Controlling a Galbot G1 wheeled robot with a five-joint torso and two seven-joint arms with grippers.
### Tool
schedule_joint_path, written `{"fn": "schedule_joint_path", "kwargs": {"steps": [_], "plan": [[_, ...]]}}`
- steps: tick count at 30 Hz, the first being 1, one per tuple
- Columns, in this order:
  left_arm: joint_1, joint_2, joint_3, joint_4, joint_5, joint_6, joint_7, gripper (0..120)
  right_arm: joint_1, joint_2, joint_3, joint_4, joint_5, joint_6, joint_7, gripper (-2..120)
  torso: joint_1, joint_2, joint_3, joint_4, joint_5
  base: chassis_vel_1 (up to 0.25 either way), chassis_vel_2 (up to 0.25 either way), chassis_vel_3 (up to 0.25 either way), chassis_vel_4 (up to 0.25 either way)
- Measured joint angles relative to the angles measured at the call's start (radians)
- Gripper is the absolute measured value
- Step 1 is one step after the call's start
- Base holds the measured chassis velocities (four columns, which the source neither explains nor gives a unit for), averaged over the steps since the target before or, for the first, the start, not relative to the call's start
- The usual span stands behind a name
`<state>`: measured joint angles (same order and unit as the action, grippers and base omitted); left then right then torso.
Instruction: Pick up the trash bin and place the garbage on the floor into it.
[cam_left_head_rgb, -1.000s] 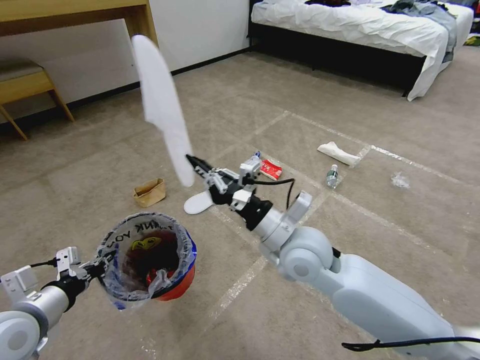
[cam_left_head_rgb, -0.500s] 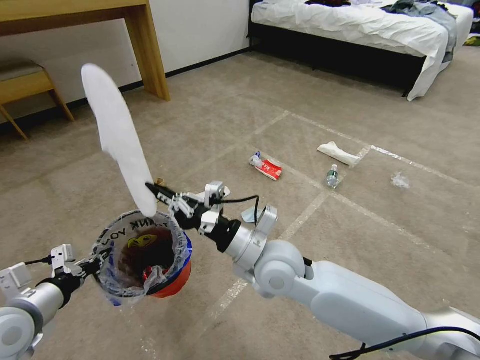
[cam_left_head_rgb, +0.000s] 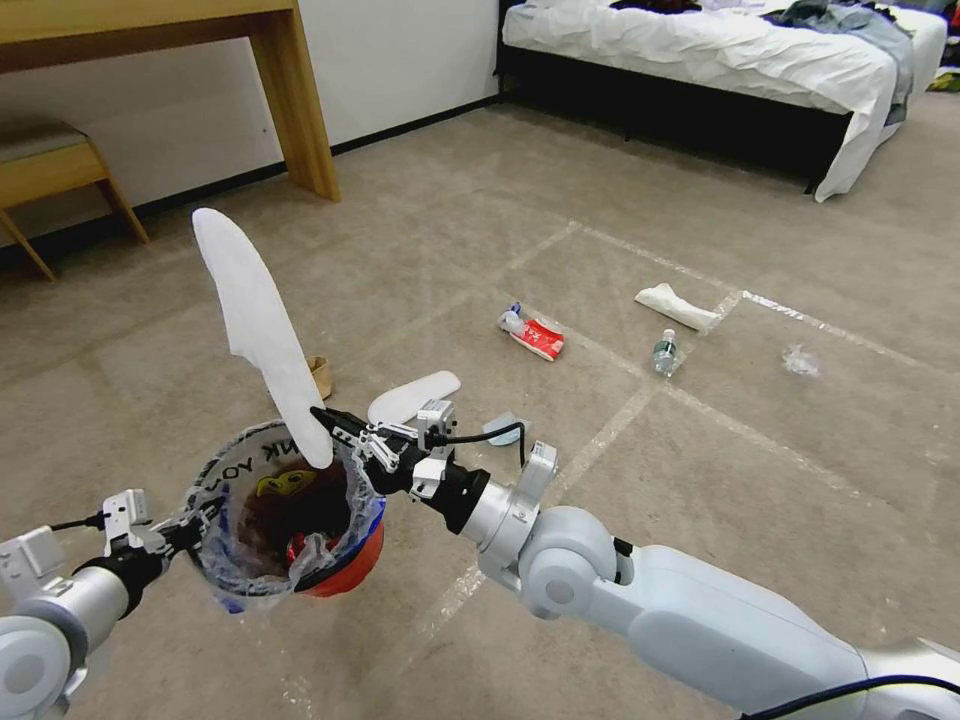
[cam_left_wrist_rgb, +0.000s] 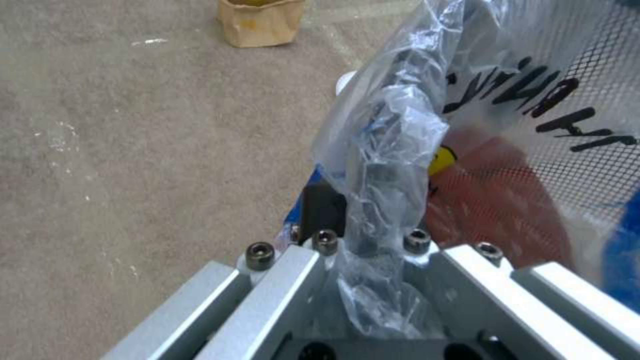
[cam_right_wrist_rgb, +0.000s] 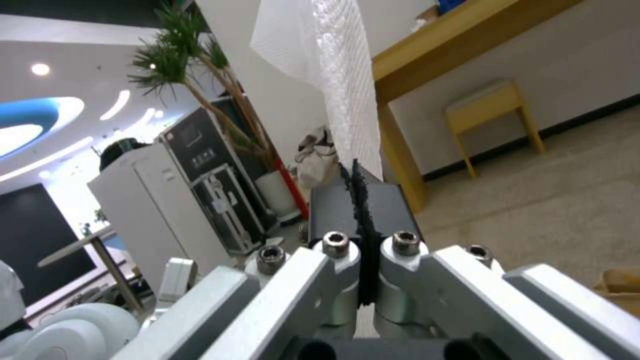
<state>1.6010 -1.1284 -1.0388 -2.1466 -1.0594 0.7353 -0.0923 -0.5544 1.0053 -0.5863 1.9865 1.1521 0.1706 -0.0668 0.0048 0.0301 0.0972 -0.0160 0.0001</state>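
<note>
While left pincer (cam_left_head_rgb: 190, 528) clamps trash bin (cam_left_head_rgb: 345, 560) rim, right pincer (cam_left_head_rgb: 325, 418) pinches slipper (cam_left_head_rgb: 255, 315).

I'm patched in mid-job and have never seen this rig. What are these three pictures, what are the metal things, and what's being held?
You are seeing a two-armed wheeled robot from its own cameras. The wide picture is from its head, looking down at the carpeted floor. The other two come from cameras on each wrist, looking along the fingers.

The left gripper is shut on the rim of the trash bin, a small red bin with a clear bag, held off the floor. The right gripper pinches one end of a white slipper, which stands up over the bin's mouth.

Lying on the floor: a second white slipper, a brown paper bag, a blue mask, a red wrapper, a white paper wad, a small bottle and clear wrap.
</note>
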Motion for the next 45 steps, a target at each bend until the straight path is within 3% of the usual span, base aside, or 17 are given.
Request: {"fn": "schedule_joint_path", "kwargs": {"steps": [17, 45], "plan": [[-0.014, 0.006, -0.001, 0.01, -0.01, 0.0, -0.004, 1, 0.001, 0.033, -0.061, -0.04, -0.023, 0.009, 0.001, 0, 0.0, 0.0, 0.0, 0.0001, -0.0001, 0.0, 0.0, 0.0, 0.0], [-0.02, 0.005, -0.001, 0.014, -0.015, 0.0, -0.009, 1, -0.014, 0.004, -0.126, -0.054, -0.078, 0.019, -0.016, 0, 0.0, 0.0, 0.0, 0.0, -0.0001, 0.0, 0.0, 0.0, 0.0]]}}
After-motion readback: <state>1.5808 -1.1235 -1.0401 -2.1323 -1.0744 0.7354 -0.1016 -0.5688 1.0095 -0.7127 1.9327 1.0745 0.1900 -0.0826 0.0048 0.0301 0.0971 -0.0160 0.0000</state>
